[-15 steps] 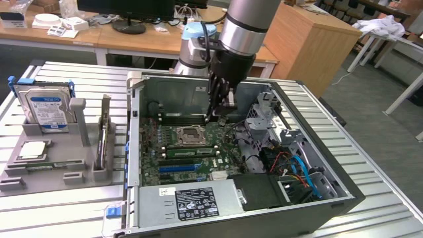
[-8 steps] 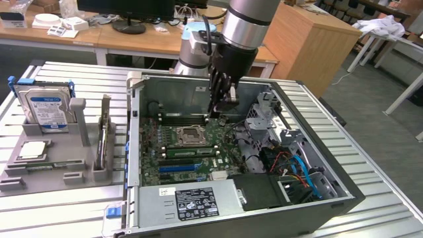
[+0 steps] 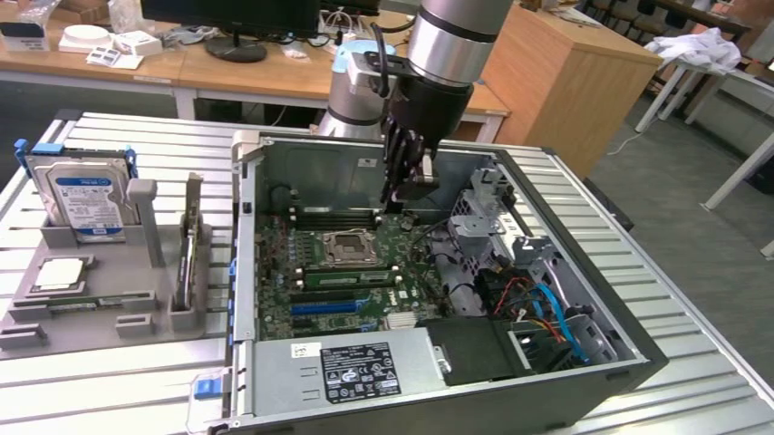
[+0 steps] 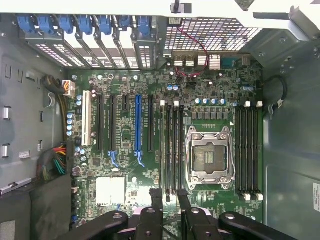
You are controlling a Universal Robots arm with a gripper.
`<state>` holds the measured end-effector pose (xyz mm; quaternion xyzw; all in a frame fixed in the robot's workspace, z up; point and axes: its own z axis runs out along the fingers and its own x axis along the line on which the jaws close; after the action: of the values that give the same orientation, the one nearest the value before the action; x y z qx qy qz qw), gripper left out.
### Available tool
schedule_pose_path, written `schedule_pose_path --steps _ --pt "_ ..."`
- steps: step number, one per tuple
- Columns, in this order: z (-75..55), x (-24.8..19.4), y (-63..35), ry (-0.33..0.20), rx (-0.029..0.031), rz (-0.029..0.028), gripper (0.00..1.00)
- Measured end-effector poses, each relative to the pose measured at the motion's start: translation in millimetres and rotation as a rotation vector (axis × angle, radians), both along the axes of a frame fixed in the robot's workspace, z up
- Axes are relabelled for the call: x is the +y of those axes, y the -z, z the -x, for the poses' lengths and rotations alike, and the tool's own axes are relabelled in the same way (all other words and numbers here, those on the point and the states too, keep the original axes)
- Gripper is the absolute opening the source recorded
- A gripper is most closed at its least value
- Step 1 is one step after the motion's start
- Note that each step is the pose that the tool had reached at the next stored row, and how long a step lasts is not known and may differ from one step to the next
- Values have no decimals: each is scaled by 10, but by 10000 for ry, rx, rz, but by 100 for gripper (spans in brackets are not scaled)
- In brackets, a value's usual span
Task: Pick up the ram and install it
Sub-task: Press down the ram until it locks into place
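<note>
The ram, a long, thin green circuit-board stick (image 3: pixel 347 276), stands on edge in one of the black memory slots on the side of the square silver processor socket (image 3: pixel 344 245) that faces the exterior camera. It looks seated there, level with the green motherboard (image 4: pixel 230 210) and parallel to the empty black slots with white end clips (image 3: pixel 339 216) on the far side of the socket. The black gripper (image 3: pixel 403 198) hangs above the board, clear of the stick and holding nothing. In the wrist view its two dark fingers (image 4: pixel 156 200) stand apart, with the ends of the slot bank beside the socket showing in the gap between them. The motherboard lies in an open grey metal computer case (image 3: pixel 545 403), with a silver power supply box bearing a black label (image 3: pixel 351 362) along the case's near edge. The case rests on a ribbed metal counter (image 3: pixel 690 308). Toward the exterior view's left, a grey moulded parts holder (image 3: pixel 133 304) sits on the same counter, carrying an upright silver hard drive with a blue-and-white label (image 3: pixel 85 195).
</note>
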<state>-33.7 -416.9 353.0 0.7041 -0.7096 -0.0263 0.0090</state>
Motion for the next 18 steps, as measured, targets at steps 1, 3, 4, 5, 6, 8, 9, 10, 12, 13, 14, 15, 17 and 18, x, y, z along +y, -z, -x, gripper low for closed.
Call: schedule_pose_path --steps 1,3,4,5,6,8,9,10,12,13,14,15,17,18 --pt "0 0 0 0 0 0 25" --pt "0 0 0 0 0 0 25" --pt "0 0 0 0 0 0 25" --pt "0 0 0 0 0 0 25" --pt "0 0 0 0 0 0 25" --pt "0 0 0 0 0 0 24" --pt "0 0 0 1 0 -1 24" --pt "0 0 0 0 0 0 17" --pt "0 0 0 0 0 0 11" --pt "0 0 0 0 0 -1 11" --pt "0 0 0 0 0 0 11" --pt "0 0 0 0 0 0 11" --pt "0 0 0 0 -1 -1 11" --pt "0 0 0 0 0 -1 11"
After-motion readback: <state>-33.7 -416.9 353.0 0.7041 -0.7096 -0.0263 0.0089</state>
